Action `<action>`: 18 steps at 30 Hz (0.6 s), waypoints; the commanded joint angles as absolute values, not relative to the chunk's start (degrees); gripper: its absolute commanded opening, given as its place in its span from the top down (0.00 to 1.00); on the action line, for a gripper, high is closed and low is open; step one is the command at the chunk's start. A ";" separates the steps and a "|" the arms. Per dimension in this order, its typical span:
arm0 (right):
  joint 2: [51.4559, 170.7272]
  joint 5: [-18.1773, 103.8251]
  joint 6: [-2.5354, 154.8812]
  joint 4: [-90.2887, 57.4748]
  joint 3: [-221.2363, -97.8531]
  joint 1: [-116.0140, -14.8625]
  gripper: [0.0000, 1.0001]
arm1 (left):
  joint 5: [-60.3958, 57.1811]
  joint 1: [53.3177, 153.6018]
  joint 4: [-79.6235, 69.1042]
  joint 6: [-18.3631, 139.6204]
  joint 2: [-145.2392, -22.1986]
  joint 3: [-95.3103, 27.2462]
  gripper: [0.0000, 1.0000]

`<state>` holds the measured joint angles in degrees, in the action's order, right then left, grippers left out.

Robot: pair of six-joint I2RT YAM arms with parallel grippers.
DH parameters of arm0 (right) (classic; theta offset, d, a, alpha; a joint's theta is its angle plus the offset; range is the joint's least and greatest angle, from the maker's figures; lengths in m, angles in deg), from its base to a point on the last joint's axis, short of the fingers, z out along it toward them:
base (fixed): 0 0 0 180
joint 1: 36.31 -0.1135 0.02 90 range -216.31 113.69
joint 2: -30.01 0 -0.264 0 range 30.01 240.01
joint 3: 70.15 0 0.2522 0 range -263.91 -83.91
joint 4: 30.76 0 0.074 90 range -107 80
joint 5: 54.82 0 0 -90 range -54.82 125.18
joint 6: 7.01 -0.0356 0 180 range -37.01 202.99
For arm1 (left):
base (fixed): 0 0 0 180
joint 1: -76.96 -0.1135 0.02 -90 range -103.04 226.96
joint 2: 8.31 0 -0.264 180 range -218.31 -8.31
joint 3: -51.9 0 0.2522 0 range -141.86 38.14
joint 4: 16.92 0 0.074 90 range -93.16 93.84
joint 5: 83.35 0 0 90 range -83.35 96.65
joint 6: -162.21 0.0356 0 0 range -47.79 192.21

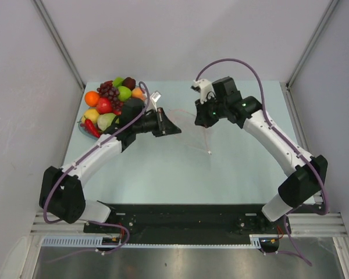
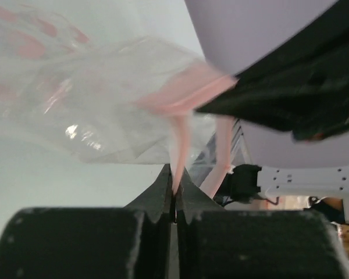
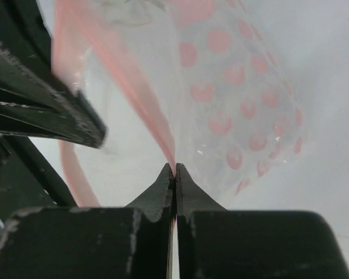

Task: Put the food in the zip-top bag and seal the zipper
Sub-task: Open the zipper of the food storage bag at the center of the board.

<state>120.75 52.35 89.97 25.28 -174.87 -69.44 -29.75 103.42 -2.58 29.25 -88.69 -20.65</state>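
The clear zip-top bag with pink dots hangs between my two grippers above the table's middle. My left gripper is shut on the bag's pink zipper strip, at the bag's left edge. My right gripper is shut on the other pink strip, at the bag's right edge. The dotted bag wall spreads beyond the right fingertips. The food, a grape bunch, orange, red, green and yellow pieces, lies piled in a dish at the far left, behind my left arm.
The fruit dish sits at the table's far left corner. Grey walls close the table at left, right and back. A black rail runs along the near edge between the arm bases.
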 commanded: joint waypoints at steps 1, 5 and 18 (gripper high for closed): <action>114.93 57.85 80.99 27.46 -179.01 -64.27 1.00 | -37.53 97.54 12.96 42.56 -85.92 -27.14 0.91; 111.06 63.82 71.67 29.93 -174.28 -60.93 1.00 | -39.75 93.23 28.81 62.47 -89.43 -35.24 0.86; 115.87 68.41 48.89 14.92 -166.53 -62.51 1.00 | -42.02 88.50 40.10 76.08 -95.50 -44.57 0.51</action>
